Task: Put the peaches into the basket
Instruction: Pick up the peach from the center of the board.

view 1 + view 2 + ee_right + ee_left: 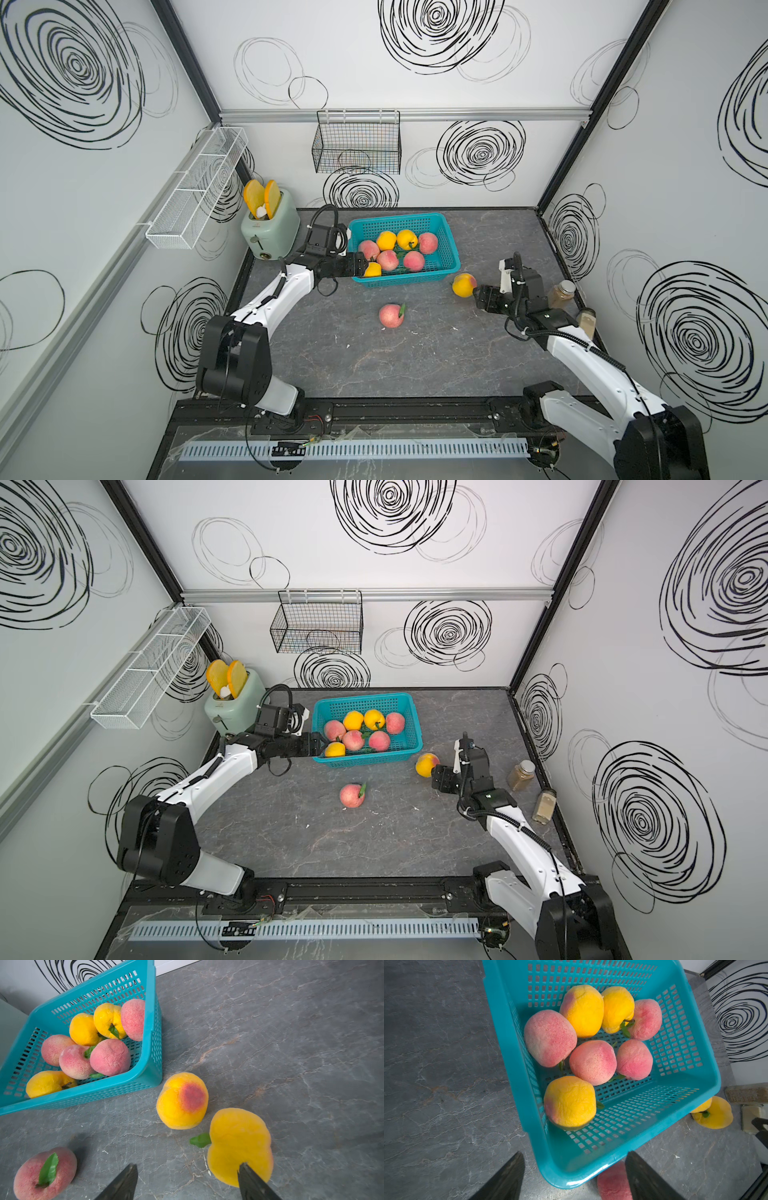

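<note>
Grey marbled table (415, 365): basket (407, 276) holds seven peaches (389, 259); left gripper (574, 1153) and right gripper (187, 1164) gape empty

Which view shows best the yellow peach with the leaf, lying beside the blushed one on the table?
The right wrist view: the yellow peach shows almost whole, with its leaf. The left wrist view shows it small, beyond the basket. In both top views the right arm hides it.

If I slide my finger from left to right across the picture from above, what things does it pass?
In a top view: white wire rack → toaster → blue basket → yellow peach on the table → brown jar. I skip the pink peach because it sits below the basket.
</note>
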### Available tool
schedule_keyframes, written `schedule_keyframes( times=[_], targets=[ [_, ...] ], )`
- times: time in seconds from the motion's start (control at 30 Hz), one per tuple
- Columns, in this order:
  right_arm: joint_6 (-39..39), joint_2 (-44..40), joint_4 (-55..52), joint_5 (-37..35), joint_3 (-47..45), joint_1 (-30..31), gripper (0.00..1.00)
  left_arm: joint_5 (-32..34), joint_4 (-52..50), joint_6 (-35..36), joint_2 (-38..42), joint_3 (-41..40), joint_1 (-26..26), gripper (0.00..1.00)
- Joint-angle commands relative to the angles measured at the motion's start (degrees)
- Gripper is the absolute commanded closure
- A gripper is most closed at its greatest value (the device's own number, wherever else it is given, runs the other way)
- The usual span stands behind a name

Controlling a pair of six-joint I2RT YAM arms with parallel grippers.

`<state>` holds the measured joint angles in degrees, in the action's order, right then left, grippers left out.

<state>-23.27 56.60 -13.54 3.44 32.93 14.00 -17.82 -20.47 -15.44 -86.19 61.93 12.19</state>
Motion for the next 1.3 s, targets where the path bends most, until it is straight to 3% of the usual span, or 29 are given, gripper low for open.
schedule_keyframes(
  times=[0.0, 0.47, 1.27],
  targets=[
    [-2.15, -0.95, -1.30, -2.25, -0.80, -2.13, 0.20, -2.95, 4.51, -0.74, 1.82, -1.45, -0.42, 0.20],
    [-2.66, 1.00, -0.22, -0.97, -2.98, -9.35, 0.21, -3.53, 4.91, -1.18, 2.26, -1.90, -0.89, 0.20],
    [-1.71, 9.03, 5.08, 3.03, -2.56, -9.52, 0.21, -3.99, 5.09, -1.39, 2.08, -2.08, -0.94, 0.20]
  ],
)
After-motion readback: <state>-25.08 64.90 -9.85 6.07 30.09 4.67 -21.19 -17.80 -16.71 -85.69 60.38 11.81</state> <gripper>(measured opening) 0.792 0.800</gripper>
